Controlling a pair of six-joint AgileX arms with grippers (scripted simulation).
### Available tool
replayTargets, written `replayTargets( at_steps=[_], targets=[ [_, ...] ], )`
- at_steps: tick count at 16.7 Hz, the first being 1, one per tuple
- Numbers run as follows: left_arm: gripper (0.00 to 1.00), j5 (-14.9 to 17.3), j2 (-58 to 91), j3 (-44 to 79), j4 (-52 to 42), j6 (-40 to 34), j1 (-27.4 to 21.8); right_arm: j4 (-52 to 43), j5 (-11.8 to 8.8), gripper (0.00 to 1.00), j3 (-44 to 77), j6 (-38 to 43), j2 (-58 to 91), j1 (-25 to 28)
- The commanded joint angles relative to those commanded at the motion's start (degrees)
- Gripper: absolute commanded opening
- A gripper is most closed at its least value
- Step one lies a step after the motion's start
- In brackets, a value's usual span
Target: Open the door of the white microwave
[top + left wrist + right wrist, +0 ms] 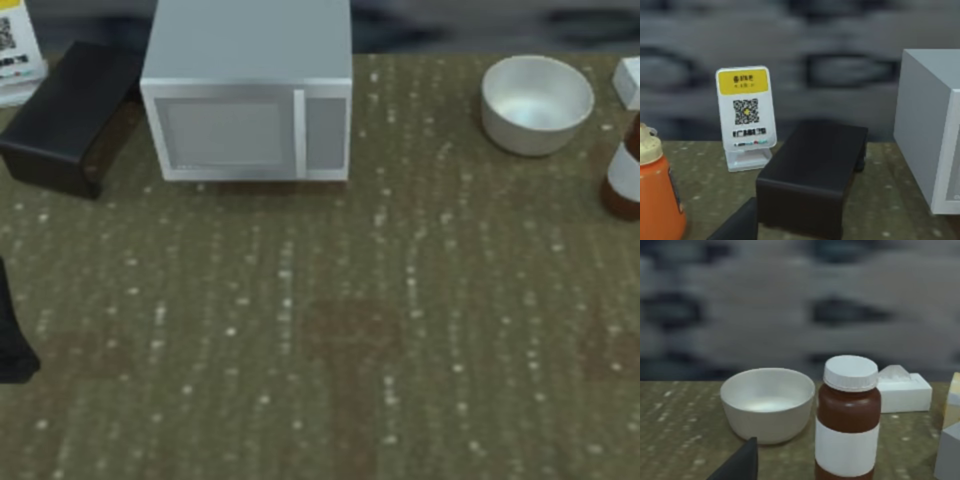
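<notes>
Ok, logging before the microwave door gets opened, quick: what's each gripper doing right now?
Left gripper: only a dark tip shows in its wrist view; cannot be told.
Right gripper: only a dark tip shows near the bowl; cannot be told.

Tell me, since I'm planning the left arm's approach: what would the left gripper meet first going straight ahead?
Probably the black box, which lies directly ahead of the left gripper, not the white microwave beside it.

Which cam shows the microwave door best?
Top view: the door shows whole and shut, beside the grey control panel. Left wrist view catches only the white microwave side and front edge. Right wrist view: none.
</notes>
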Motion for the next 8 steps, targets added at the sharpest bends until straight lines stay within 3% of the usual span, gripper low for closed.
replayTargets(
  at_steps=[4, 8],
  targets=[
    [1.0, -0.4, 1.7, 1.7, -0.5, -0.7, -0.9, 0.0, 0.0, 1.0, 0.0, 0.0, 0.0, 0.0],
    [1.0, -3.1, 12.6, 12.0, -3.7, -4.7, -5.4, 0.0, 0.0, 1.0, 0.0, 0.0, 0.0, 0.0]
  ],
)
